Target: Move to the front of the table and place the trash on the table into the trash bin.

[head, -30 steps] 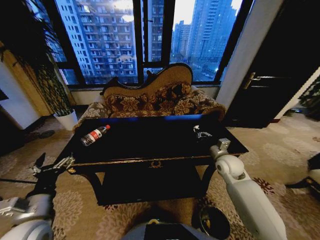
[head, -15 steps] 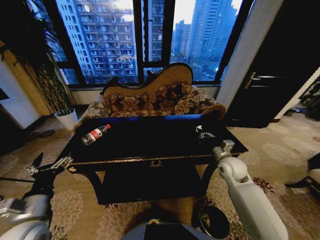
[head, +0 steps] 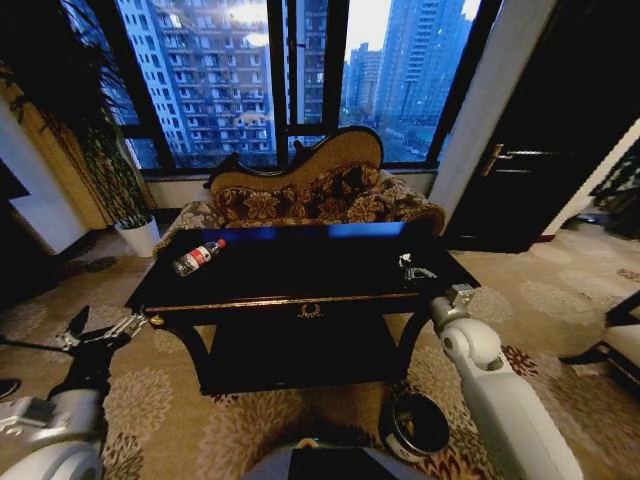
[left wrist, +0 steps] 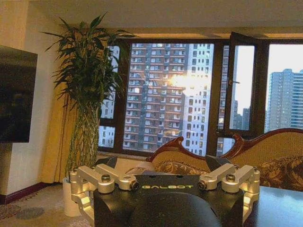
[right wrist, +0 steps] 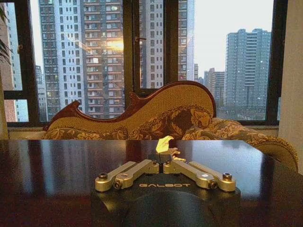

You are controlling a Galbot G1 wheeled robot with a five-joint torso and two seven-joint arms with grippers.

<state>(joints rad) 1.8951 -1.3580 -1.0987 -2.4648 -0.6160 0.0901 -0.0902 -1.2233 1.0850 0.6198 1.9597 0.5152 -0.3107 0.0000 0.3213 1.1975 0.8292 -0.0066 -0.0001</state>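
Observation:
The glossy black table [head: 300, 268] with gold trim stands ahead of me, in front of the sofa. A clear bottle with a red label [head: 198, 257] lies on its far left part. A small crumpled scrap is held above its right end. The round black trash bin [head: 418, 425] stands on the carpet below the table's front right corner. My left gripper [head: 100, 330] hovers open left of the table, its fingers spread wide in the left wrist view [left wrist: 161, 163]. My right gripper [head: 458, 294] is shut, holding the scrap, at the table's right front corner. In the right wrist view [right wrist: 163, 155] the pale scrap [right wrist: 164, 142] is pinched at its fingertips.
A patterned brown sofa [head: 320, 200] stands behind the table under tall windows. A potted plant [head: 135, 235] is at the back left, and a dark door [head: 520, 170] at the right. A chair edge [head: 620, 345] shows at the far right. Patterned carpet surrounds the table.
The whole head view has shifted, so the camera moved: the table sits higher and smaller in it and more of the bin shows. The left arm holds the same pose; the right gripper has moved slightly sideways.

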